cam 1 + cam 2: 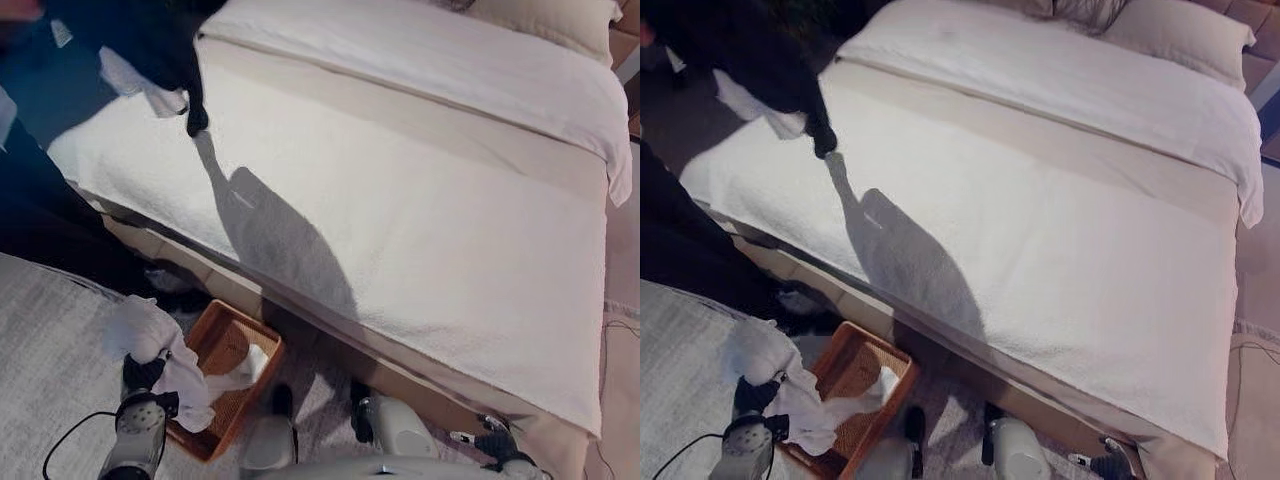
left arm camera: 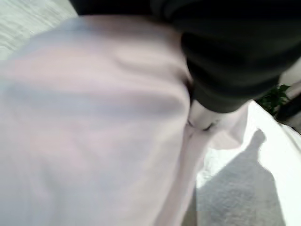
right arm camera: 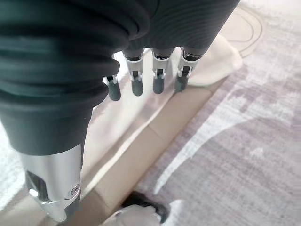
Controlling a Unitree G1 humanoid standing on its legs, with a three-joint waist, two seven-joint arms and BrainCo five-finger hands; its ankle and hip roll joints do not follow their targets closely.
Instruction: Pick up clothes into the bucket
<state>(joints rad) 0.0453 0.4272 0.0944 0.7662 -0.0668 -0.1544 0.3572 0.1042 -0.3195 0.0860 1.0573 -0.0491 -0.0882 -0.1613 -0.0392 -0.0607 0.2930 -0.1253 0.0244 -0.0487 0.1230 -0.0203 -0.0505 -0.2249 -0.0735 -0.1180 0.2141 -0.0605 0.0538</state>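
The left hand (image 1: 143,372) grips a bunched, white cloth (image 1: 150,335). Its tail droops into the wicker basket (image 1: 262,385). The right hand (image 3: 141,70) hangs with its fingers relaxed, empty.

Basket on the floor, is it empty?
Not empty. A white cloth lies inside the basket, and another white cloth hangs over its edge.

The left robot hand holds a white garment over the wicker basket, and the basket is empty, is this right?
Not quite. The basket is not empty: a white cloth already lies inside it, as the left eye view shows. The left robot hand does hold a white garment at its edge.
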